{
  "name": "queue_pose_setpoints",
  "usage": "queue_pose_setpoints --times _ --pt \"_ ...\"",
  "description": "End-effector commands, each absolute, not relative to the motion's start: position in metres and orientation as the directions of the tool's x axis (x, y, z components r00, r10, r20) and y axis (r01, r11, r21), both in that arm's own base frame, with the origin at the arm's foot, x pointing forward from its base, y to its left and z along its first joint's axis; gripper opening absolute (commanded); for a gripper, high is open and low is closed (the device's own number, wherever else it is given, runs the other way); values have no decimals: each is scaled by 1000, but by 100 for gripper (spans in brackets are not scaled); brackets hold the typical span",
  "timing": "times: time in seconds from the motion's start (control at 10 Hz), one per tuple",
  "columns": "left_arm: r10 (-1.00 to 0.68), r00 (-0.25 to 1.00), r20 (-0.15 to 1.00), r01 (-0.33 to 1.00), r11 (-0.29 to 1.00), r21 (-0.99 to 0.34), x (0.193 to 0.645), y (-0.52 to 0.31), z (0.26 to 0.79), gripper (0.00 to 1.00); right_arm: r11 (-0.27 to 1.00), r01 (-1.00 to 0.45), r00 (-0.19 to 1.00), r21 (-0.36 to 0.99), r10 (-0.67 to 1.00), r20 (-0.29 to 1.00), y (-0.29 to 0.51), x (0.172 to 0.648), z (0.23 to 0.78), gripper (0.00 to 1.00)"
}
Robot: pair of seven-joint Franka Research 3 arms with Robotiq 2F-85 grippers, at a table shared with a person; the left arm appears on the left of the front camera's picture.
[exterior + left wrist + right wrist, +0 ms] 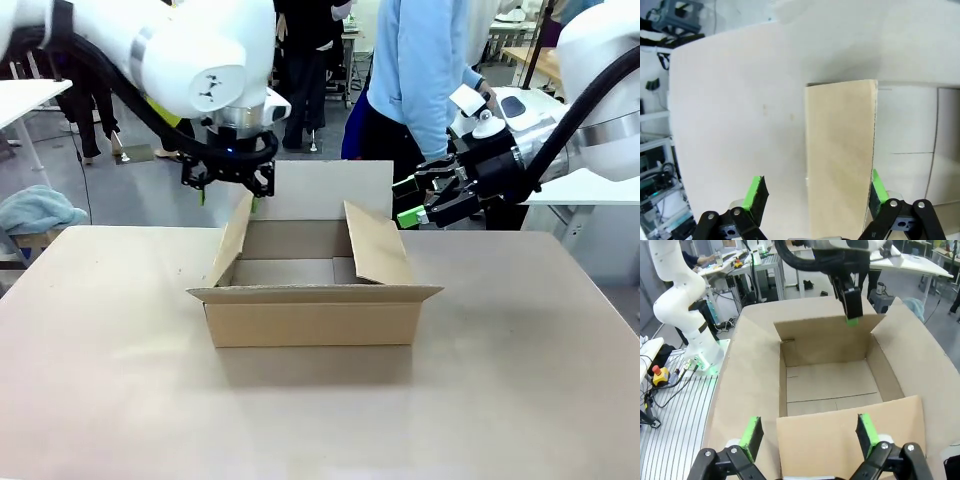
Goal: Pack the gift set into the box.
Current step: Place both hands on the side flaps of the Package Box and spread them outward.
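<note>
Box (313, 325) flap between spread left fingers (756, 192), none between spread right fingers (751, 435)

The right end effector (808, 432) has its green pads (752, 432) spread apart, close to the cardboard box's (830, 385) right flap (850, 440). Across the open box, the left end effector (852, 310) reaches the left flap's (825, 335) top edge, seemingly touching it.
</note>
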State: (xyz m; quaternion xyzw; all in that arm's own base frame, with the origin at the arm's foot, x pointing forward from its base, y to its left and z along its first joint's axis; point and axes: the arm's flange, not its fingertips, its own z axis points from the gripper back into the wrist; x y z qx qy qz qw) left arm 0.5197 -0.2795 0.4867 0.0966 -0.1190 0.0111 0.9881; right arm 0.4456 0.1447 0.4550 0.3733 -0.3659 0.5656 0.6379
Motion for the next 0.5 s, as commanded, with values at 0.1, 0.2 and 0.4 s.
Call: queue_pose_setpoints --times 0.1,0.2,0.4 --pt "86 951 297 -133 980 145 506 -233 492 100 76 -996 79 50 449 890 144 443 455 100" --pt "122 948 295 -160 981 111 505 -214 495 100 76 -996 79 50 449 890 144 443 455 100" --pt "183 948 259 -195 981 22 507 -172 493 100 76 -996 79 50 449 890 144 443 455 100"
